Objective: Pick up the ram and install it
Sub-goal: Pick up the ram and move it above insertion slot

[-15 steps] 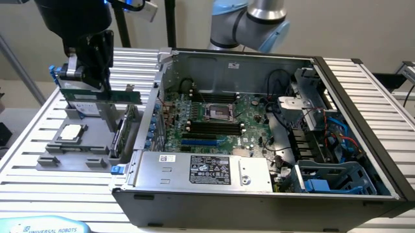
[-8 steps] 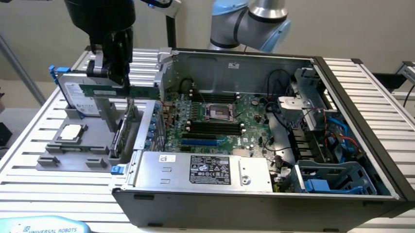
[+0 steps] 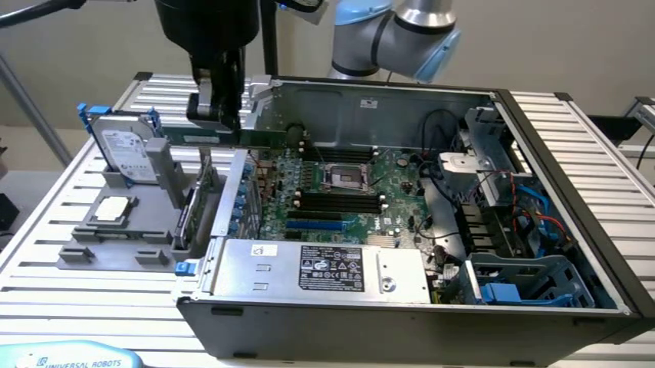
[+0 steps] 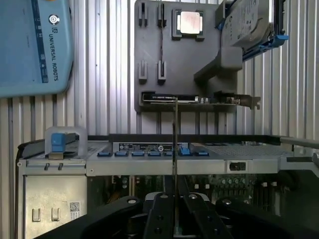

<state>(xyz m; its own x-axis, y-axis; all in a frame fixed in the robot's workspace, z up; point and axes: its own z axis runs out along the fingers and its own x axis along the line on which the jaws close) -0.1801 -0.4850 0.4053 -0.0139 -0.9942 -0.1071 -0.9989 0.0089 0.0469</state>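
My gripper point(image 3: 215, 116) hangs above the open computer case's wall on the exterior view's left, shut on the ram point(image 3: 268, 137). The ram is a long thin green stick held level, reaching from the fingers toward the motherboard. In the wrist view the ram point(image 4: 175, 149) shows edge-on as a thin line running out from between my black fingers point(image 4: 160, 214), over the case's edge. The dark memory slots point(image 3: 333, 201) lie on the motherboard above and below the processor socket point(image 3: 346, 176), lower than the ram and toward the exterior view's right of it.
A grey holder fixture point(image 3: 113, 249) beside the case carries a square silver processor chip point(image 3: 113, 207), a hard drive point(image 3: 128, 149) and an upright expansion card point(image 3: 195, 208). The power supply point(image 3: 317, 268), cables and drive cages point(image 3: 532, 280) crowd the case. A blue teach pendant point(image 4: 35, 45) lies on the slatted table.
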